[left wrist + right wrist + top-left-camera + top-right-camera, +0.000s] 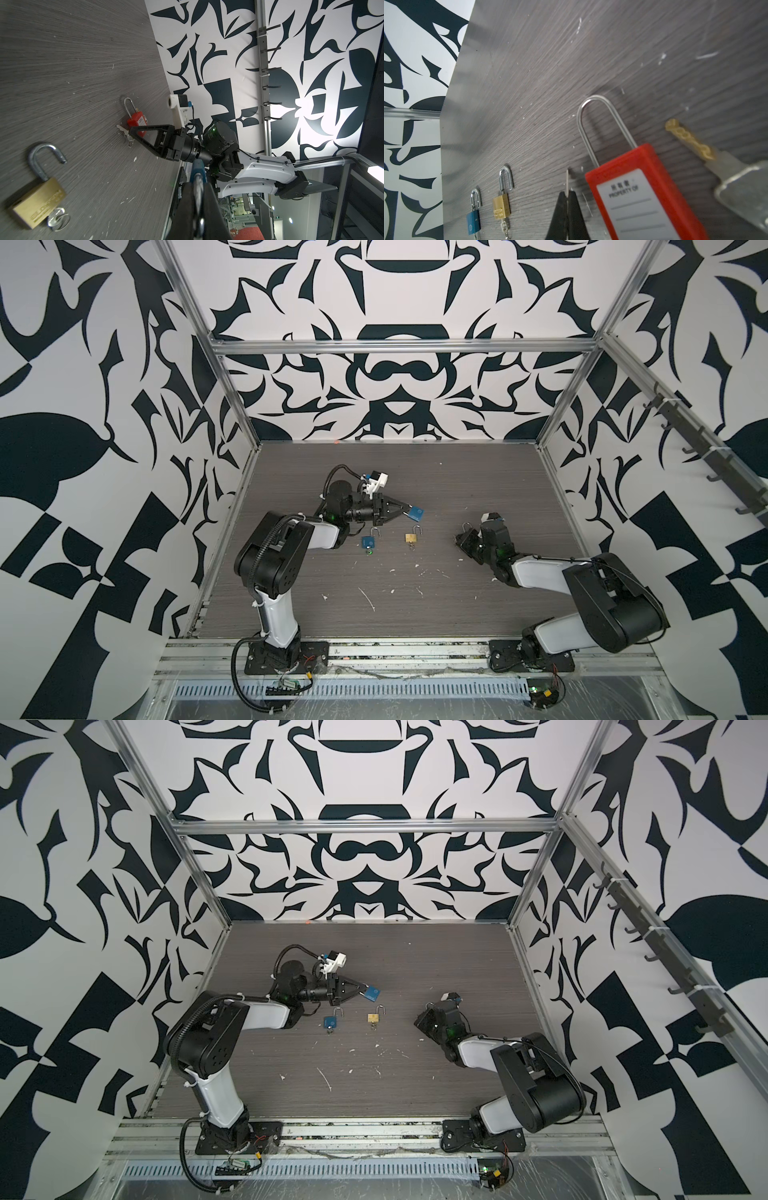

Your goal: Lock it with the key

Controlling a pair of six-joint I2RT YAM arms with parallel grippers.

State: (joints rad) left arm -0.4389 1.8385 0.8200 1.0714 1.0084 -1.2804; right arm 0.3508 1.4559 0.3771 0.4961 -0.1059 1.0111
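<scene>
My left gripper (402,510) (365,989) is shut on the steel shackle of a blue padlock (416,513) (373,993) and holds it above the table. In the left wrist view the shackle sits between the fingers (209,199), with the blue body (198,168) beyond them. My right gripper (567,194) (131,133) (462,542) is down at the table, shut on a thin key (567,181) seen edge-on. It is right beside a red padlock (641,199) (137,122) lying flat. A second key (689,140) lies on the far side of the red padlock.
A blue padlock (368,541) (473,222) and a brass padlock (411,537) (36,203) (501,205) lie mid-table, both with open shackles. The brass one has a key in it. White scuffs mark the grey tabletop (374,614). Patterned walls enclose three sides.
</scene>
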